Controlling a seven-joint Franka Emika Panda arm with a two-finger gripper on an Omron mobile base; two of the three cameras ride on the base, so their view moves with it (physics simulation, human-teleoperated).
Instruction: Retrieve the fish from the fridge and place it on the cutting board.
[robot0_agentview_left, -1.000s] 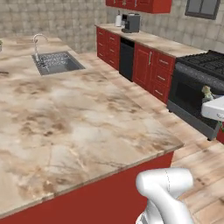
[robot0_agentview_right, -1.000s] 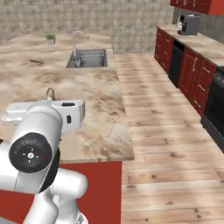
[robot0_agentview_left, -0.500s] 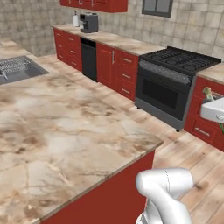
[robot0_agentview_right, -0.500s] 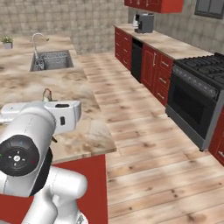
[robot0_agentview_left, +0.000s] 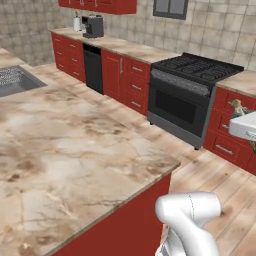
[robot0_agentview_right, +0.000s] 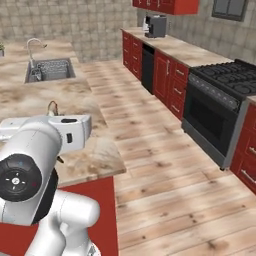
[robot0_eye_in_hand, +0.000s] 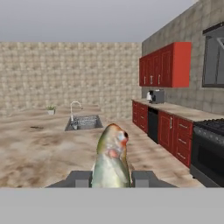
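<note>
A steel sink (robot0_eye_in_hand: 84, 122) sits in the marbled beige island counter (robot0_eye_in_hand: 39, 153) at left; mid-frame the dark two-finger gripper (robot0_eye_in_hand: 111, 178) pinches a greenish-grey fish (robot0_eye_in_hand: 112, 158) upright above it; right, red cabinets (robot0_eye_in_hand: 168, 131) and a black oven (robot0_eye_in_hand: 208, 151).

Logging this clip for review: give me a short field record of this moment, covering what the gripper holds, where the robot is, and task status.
gripper: shut on the fish, which stands upright between the two fingertips
fish: greenish-grey body, orange-red at the head
setting: marbled island countertop with a sink and faucet
other fixtures: black stove, red cabinets, coffee machine
floor: wooden planks
task status: fish in hand, not yet placed on a cutting board
</note>
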